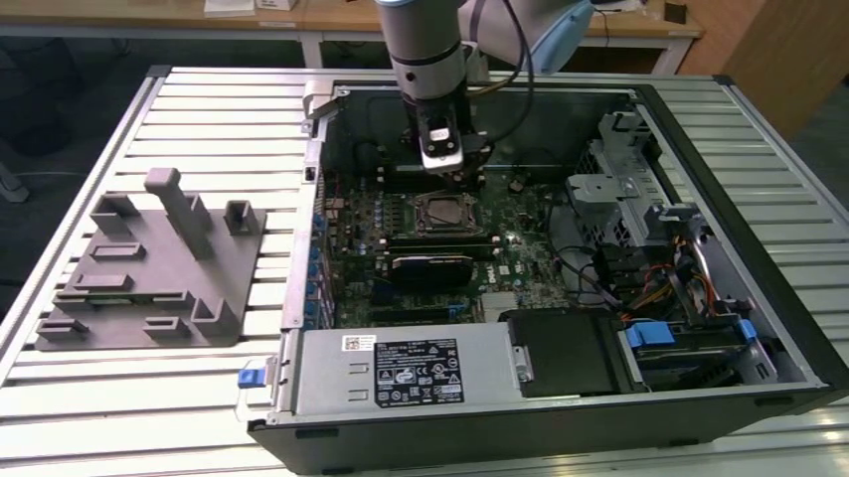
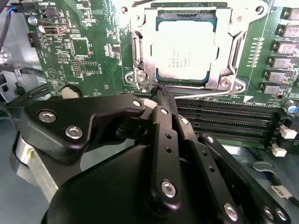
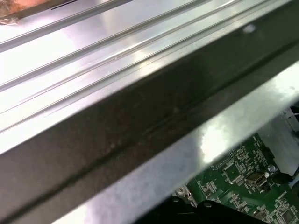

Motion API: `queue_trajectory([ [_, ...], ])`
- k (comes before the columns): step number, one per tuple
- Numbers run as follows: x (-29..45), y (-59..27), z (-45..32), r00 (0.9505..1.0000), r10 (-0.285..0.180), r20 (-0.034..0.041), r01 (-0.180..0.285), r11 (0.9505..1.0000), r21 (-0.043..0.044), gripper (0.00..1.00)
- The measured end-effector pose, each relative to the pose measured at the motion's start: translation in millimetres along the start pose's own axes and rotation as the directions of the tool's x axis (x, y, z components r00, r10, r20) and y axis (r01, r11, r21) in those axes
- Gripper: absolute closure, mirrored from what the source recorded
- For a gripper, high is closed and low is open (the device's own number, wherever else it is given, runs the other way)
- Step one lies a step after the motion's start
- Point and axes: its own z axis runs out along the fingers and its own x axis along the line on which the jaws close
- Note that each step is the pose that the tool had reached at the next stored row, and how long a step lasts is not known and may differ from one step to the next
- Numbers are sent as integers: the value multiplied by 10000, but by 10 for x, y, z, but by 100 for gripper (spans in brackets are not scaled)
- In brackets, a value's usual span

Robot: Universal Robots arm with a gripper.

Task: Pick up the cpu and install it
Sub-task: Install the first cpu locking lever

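Note:
The cpu lies flat in the motherboard socket, silver-grey top up, framed by the metal retention bracket. My gripper is shut with nothing in it. Its black fingertips meet at the socket's edge, beside a thin metal lever and apart from the chip's top. In the exterior view the arm reaches down into the open computer case, and the gripper hangs just behind the socket.
Memory slots run alongside the socket. A black finned module, the power supply and a drive cage crowd the case. A grey plastic block stands on the slatted table at the exterior view's left. The case rim is close by.

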Motion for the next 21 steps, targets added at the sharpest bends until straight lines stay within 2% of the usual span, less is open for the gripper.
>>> queue_trajectory([
  [3,-7,6,-35,10000,-29,-5,29,10000,-5,89],
  [6,-8,6,-36,9999,-136,-22,136,9999,-25,89],
  [8,-8,6,-35,9991,-412,-63,412,9991,-75,89],
  [11,-7,6,-33,9955,-936,-137,934,9955,-173,89],
  [14,-6,5,-28,9890,-1467,-209,1461,9889,-279,89],
  [17,-5,4,-23,9797,-1987,-269,1976,9796,-376,89],
  [21,-4,3,-17,9655,-2587,-311,2573,9654,-424,89],
])
